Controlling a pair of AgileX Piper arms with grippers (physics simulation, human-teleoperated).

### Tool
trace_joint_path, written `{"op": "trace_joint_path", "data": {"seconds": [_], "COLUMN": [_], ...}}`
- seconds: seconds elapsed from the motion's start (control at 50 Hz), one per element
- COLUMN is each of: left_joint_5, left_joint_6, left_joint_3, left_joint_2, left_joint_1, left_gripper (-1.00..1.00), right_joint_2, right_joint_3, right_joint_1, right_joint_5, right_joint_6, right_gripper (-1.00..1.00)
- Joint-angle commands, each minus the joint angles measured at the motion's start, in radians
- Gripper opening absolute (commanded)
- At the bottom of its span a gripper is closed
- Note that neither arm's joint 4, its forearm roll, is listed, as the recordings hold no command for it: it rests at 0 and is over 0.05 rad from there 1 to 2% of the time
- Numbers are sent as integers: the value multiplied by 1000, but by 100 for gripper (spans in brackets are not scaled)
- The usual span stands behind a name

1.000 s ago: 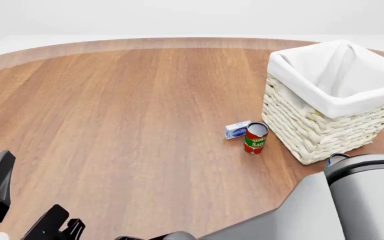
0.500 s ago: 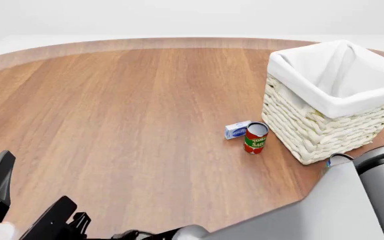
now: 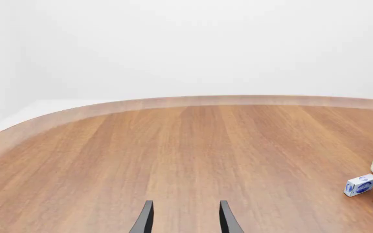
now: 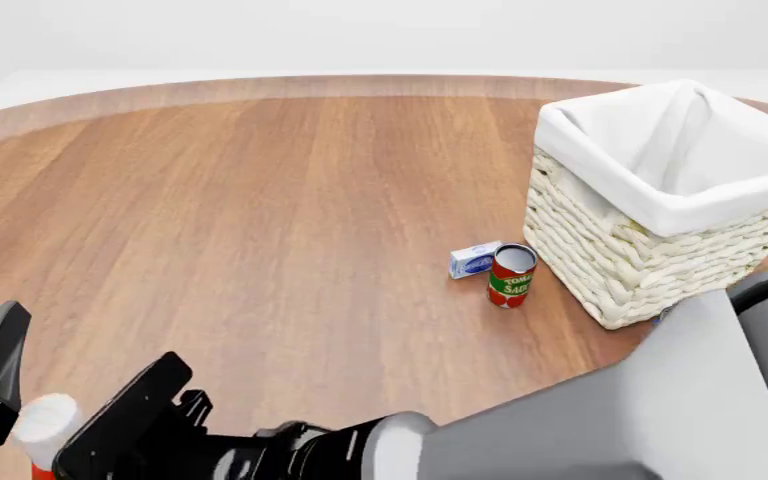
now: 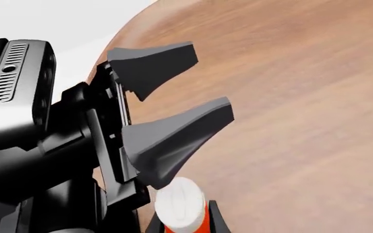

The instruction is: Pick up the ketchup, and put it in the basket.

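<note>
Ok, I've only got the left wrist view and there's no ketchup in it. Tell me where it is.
Observer: In the front view the ketchup is at the near-left edge of the table, just beside the left hand. Only its white cap shows there.
Operator: Tell me what the right hand is doing.
Observer: The right wrist view shows the right hand with its fingers open just above the bottle's cap, not yet closed on it.
Operator: Now give me the basket.
Observer: The basket stands on the right side of the table, its cloth-lined top open, well across from the bottle.
</note>
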Motion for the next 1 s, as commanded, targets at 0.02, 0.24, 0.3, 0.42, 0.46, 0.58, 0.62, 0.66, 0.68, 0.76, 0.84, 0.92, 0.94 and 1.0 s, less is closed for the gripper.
{"op": "trace_joint_path", "data": {"seconds": [0.02,0.24,0.3,0.42,0.46,0.58,0.62,0.66,0.68,0.76,0.84,0.92,0.94,1.0], "left_joint_5": [0,0,0,0,0,0,0,0,0,0,0,0,0,0], "left_joint_6": [0,0,0,0,0,0,0,0,0,0,0,0,0,0], "left_joint_3": [0,0,0,0,0,0,0,0,0,0,0,0,0,0], "left_joint_2": [0,0,0,0,0,0,0,0,0,0,0,0,0,0], "left_joint_1": [0,0,0,0,0,0,0,0,0,0,0,0,0,0], "left_gripper": [100,100,100,100,100,100,100,100,100,100,100,100,100,100], "right_joint_2": [-22,-68,-93,-131,-144,-168,-182,-193,-197,-218,-242,-252,-265,-274], "right_joint_3": [8,28,42,58,63,68,77,84,85,105,117,119,127,134], "right_joint_1": [-46,-108,-133,-162,-171,-236,-246,-257,-269,-295,-310,-323,-342,-371], "right_joint_5": [-7,-14,-21,-23,-25,-29,-33,-37,-38,-58,-63,-62,-68,-76], "right_joint_6": [26,21,24,25,25,21,25,21,11,10,10,5,3,10], "right_gripper": [-100,-100,-100,-100,-100,-100,-100,-100,-100,-100,-100,-100,-100,-100]}}
